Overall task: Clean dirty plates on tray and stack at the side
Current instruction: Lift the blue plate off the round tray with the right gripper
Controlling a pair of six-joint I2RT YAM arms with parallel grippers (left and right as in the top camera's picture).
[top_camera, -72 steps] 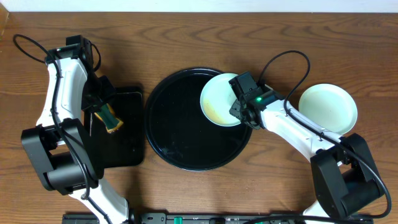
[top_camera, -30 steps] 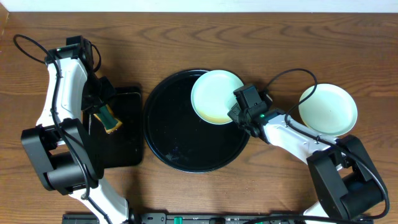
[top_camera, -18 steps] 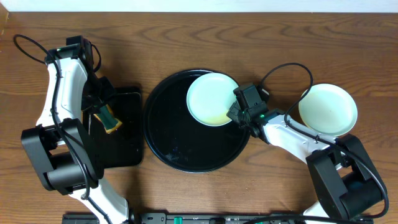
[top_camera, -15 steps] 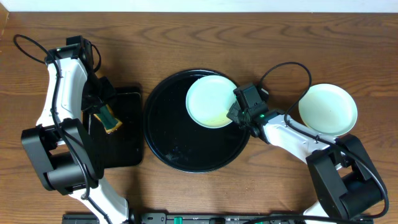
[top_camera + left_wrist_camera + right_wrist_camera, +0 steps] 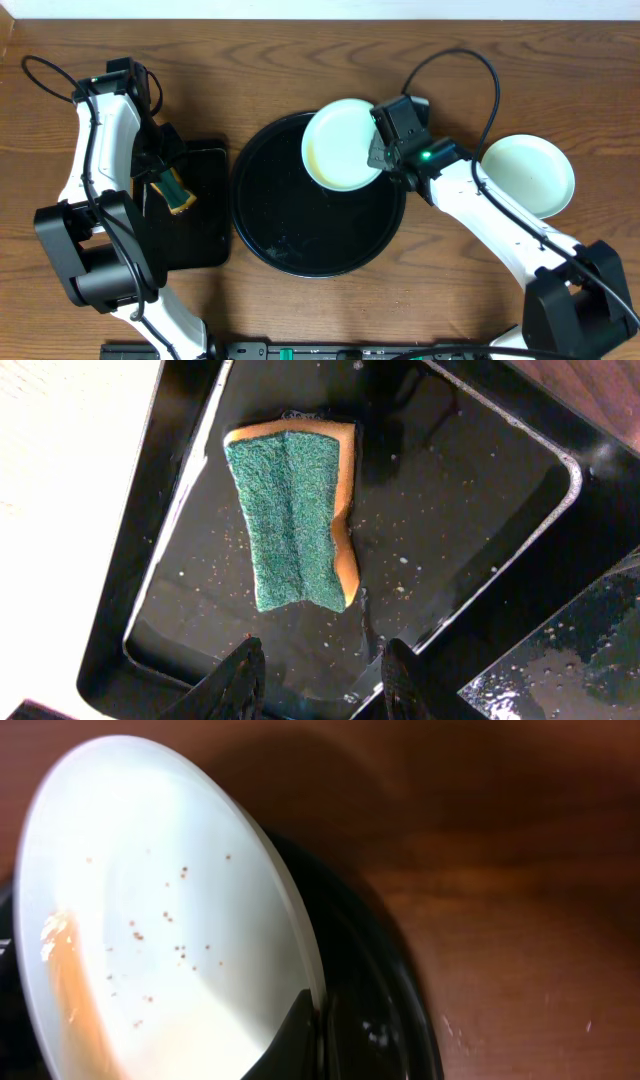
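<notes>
right hand [image 5: 380, 156], clenched on its rim, holds the smeared plate [image 5: 340, 145], seemingly the last, tilted over the round black tray [image 5: 300, 240]; left hand [image 5: 320, 675] hangs released above the sponge [image 5: 290, 525]; a pale plate [image 5: 527, 175] sits aside on the desk [image 5: 300, 60].

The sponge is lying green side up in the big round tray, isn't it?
Not quite. The sponge does lie green side up, but it is in the small rectangular tray, not in the big round tray. The left wrist view shows this best.
</notes>
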